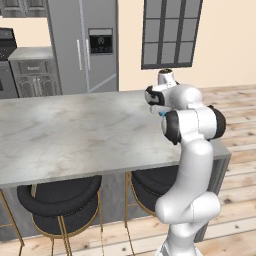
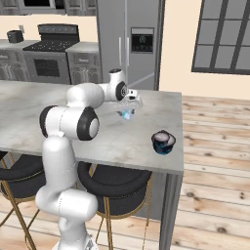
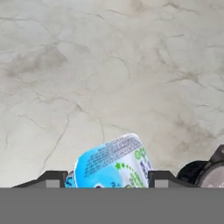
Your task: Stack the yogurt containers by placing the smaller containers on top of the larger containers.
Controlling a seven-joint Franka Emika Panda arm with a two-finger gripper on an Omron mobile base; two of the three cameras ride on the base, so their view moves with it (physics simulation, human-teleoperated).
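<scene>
In the left base view, the white arm is seen rising from the lower right and bending forward over the marble counter (image 1: pixel 75 130). A speck of the light-blue cup (image 1: pixel 161 113) is glimpsed just beside the wrist, at the counter's right end. 2 black stools (image 1: pixel 60 200) are tucked under the near edge, and a steel fridge (image 1: pixel 85 45) is seen behind.

In the right base view, the gripper (image 2: pixel 130 108) is pointed down over the counter, with the light-blue cup (image 2: pixel 126 115) seen at its tips, close above the marble; whether it is touching the surface cannot be told. The dark cup (image 2: pixel 163 141) with its pale top is set near the counter's front right corner, well apart from the blue one. A stove (image 2: pixel 51 53) is seen at the back left.

In the hand view, the light-blue cup (image 3: pixel 113 164) is shown tilted between the 2 dark fingertips (image 3: pixel 52 179), which are spread to either side of it; a firm grip cannot be confirmed. A dark rounded shape at the lower right is the dark cup with its pale top, partly cropped
</scene>
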